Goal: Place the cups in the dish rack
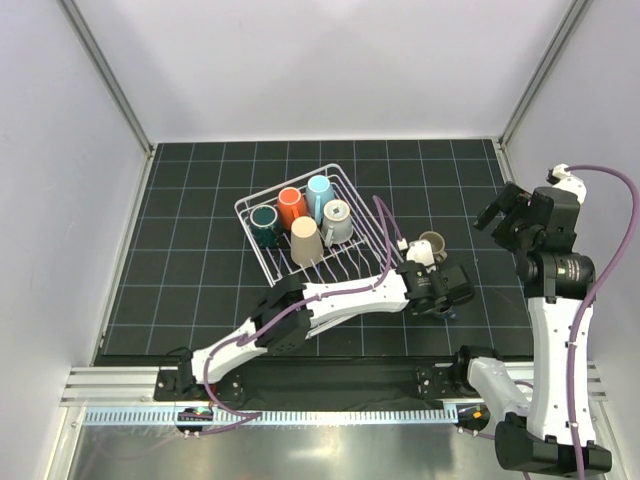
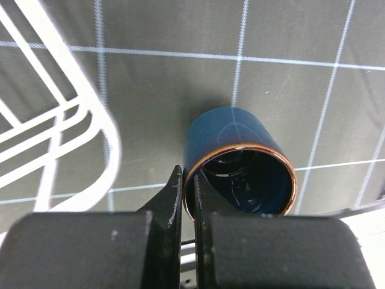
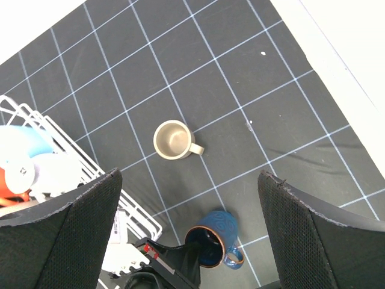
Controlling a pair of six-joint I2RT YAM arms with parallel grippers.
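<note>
A navy cup [image 2: 231, 135] lies on its side on the dark gridded mat, its copper-edged mouth toward the left wrist camera. My left gripper [image 2: 188, 186] is shut on the cup's rim, one finger inside and one outside; the right wrist view shows the same grip on the cup [image 3: 219, 232]. Just beyond it, a small olive-beige cup [image 1: 432, 245] [image 3: 172, 139] stands upright on the mat. The white wire dish rack [image 1: 240, 207] holds dark teal [image 1: 265, 222], orange [image 1: 292, 205], light blue [image 1: 320, 190], grey-white [image 1: 336, 220] and tall beige [image 1: 306, 240] cups. My right gripper [image 1: 510, 215] hangs open high above the mat, holding nothing.
The rack's near right corner [image 2: 66, 63] sits just left of the navy cup. The white enclosure wall and the mat's edge [image 3: 325, 66] run along the right. The left arm stretches diagonally across the mat's front.
</note>
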